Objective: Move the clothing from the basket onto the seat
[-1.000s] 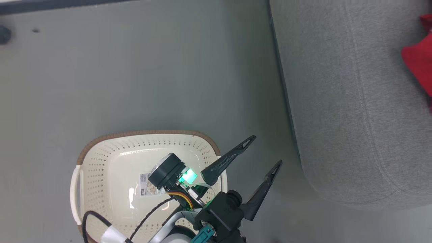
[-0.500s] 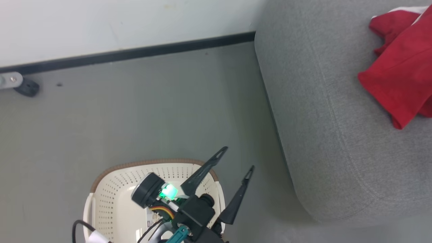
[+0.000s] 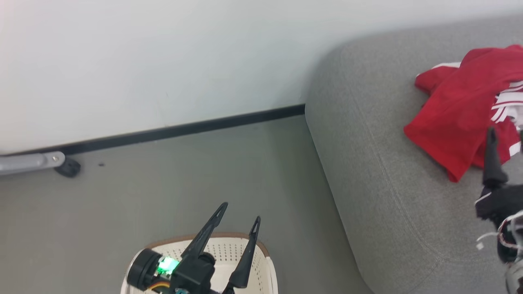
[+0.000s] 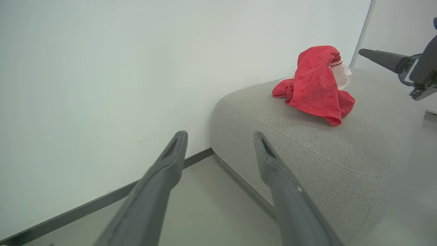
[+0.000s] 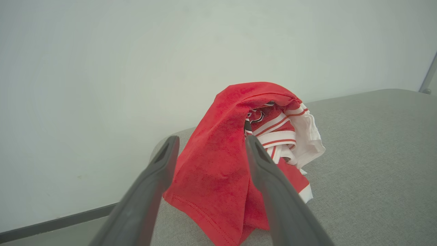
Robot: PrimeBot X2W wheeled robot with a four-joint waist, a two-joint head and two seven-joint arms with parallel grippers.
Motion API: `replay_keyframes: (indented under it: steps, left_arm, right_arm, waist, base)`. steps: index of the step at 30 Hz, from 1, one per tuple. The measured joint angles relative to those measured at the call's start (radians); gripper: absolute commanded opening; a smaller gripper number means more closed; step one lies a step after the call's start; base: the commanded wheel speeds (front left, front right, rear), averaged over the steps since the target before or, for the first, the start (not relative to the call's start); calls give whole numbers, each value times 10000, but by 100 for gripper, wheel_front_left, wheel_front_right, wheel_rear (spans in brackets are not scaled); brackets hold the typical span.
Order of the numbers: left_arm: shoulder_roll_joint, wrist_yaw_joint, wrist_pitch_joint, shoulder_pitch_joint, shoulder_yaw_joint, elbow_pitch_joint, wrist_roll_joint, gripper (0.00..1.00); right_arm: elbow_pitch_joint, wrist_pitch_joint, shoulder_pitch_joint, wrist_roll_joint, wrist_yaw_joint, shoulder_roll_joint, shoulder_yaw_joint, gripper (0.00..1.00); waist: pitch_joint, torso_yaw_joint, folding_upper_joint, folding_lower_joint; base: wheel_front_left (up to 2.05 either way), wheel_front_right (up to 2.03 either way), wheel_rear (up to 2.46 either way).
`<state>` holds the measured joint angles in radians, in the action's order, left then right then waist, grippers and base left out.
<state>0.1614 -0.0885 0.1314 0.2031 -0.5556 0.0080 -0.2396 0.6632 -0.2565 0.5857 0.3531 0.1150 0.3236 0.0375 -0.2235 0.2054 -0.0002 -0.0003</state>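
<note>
Your left tool (image 3: 240, 212) wide, empty, over basket (image 3: 229, 250). Your right tool (image 5: 210, 139) wide, empty; clothing (image 5: 218, 167) heaped on seat (image 5: 368, 164) just ahead.

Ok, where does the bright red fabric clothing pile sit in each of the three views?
Head view: bright red fabric clothing at the upper right, lying on the grey woven sofa seat.
Left wrist view: right of centre, upper half, on the seat's top.
Right wrist view: centre, seen between the fingers of the right hand.
Shared landmark: the seat's rounded corner against the white wall.
</note>
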Motion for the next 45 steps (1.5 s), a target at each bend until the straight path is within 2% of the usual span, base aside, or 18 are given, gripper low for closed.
replay_keyframes:
  steps: [6,13,20,31,45]
  left_arm:
    - [167,-140,77,-761,502,100,-153,100]
    - [288,-274,82,-1750,1582,105,-430,100]
    - [278,-347,82,-2316,2464,127,-587,100]
    - [23,-347,65,-2599,3860,769,-675,100]
    - [-403,-347,10,-2949,4433,1538,-677,100]
  right_arm:
    - [-1254,0,-1388,-297,0,-520,-295,100]
    - [-2943,0,-3184,-518,-4,-1158,-755,100]
    - [-4067,0,-4197,-608,-96,-1388,-932,100]
    - [-5032,0,-5271,-815,-284,-1655,-1166,100]
    - [-5645,0,-6420,-922,-721,-1726,-951,100]
  waist:
    - [880,-139,0,0]
    - [1871,-421,1,0]
    - [2343,-758,0,1]
    - [2610,-1008,2,3]
    - [2776,-1133,2,3]
  base:
    - [0,0,0]
    - [0,0,0]
    - [0,0,0]
    - [0,0,0]
    - [0,0,0]
